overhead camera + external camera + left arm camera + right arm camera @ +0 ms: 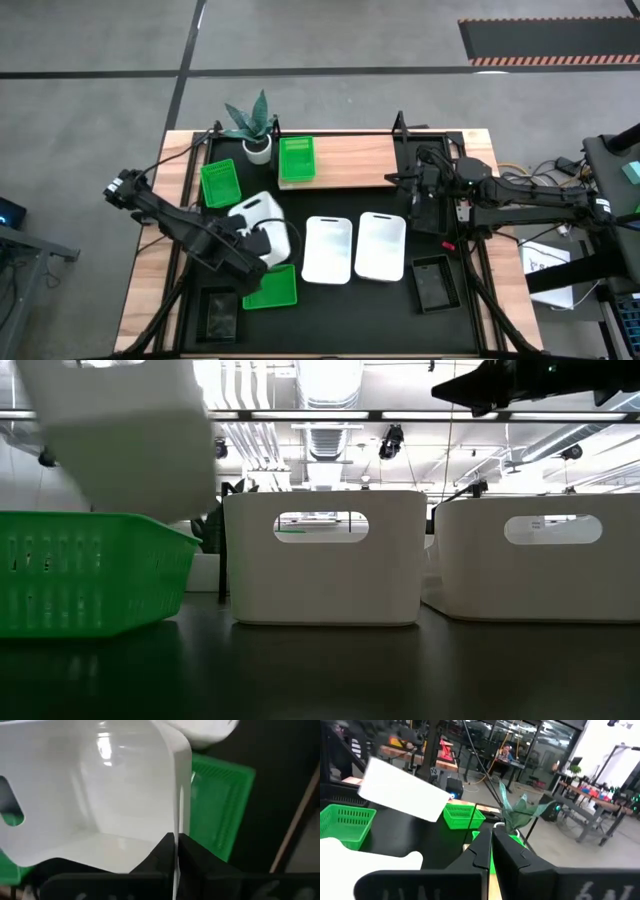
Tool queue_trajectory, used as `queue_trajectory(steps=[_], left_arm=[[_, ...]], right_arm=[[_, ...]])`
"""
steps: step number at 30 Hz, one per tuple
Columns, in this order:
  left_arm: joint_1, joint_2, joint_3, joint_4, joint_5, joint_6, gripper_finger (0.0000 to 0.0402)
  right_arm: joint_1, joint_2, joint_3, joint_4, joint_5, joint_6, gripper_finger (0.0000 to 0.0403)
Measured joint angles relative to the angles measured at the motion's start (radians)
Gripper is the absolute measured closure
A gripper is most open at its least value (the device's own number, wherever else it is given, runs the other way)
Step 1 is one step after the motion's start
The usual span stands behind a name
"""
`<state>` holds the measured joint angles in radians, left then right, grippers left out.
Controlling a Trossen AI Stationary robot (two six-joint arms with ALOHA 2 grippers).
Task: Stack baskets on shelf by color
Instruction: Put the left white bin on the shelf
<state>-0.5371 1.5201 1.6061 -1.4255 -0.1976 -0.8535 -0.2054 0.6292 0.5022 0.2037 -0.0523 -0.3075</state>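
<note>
Left claw (176, 851) is clamping the rim of a white basket (258, 222), holding it tilted and apparently lifted over a green basket (272, 288) at the near-left of the worktop (330, 300). Right claw (491, 845) is pressing together on nothing, waiting beside the shelf (350, 163), which is carrying another green basket (296, 160). Two more white baskets (352, 247) are sitting mid-worktop.

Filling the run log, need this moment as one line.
left gripper: shut on white basket wall, lifted | right gripper: shut, empty, by shelf | on shelf: green basket | phase: carrying
</note>
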Motion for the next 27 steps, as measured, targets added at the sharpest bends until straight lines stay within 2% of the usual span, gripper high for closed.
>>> queue_trajectory(steps=[8,13,16,21,27], left_arm=[[0.0,0.105,0.281,0.005,-0.13,0.188,0.0402],[0.011,0.189,0.431,0.085,-0.167,0.385,0.0401],[0.025,0.239,0.507,0.116,-0.224,0.498,0.0401],[0.081,0.307,0.578,0.127,-0.31,0.675,0.0401],[0.201,0.359,0.589,0.181,-0.31,0.874,0.0401]], right_arm=[[0.0,-0.014,0.01,-0.126,-0.01,0.061,0.0394],[0.0,-0.032,0.029,-0.203,-0.011,0.107,0.0394],[0.0,-0.058,0.044,-0.281,-0.011,0.127,0.0394],[0.0,-0.117,0.051,-0.379,-0.012,0.155,0.0394],[0.0,-0.189,0.051,-0.418,-0.051,0.17,0.0394]])
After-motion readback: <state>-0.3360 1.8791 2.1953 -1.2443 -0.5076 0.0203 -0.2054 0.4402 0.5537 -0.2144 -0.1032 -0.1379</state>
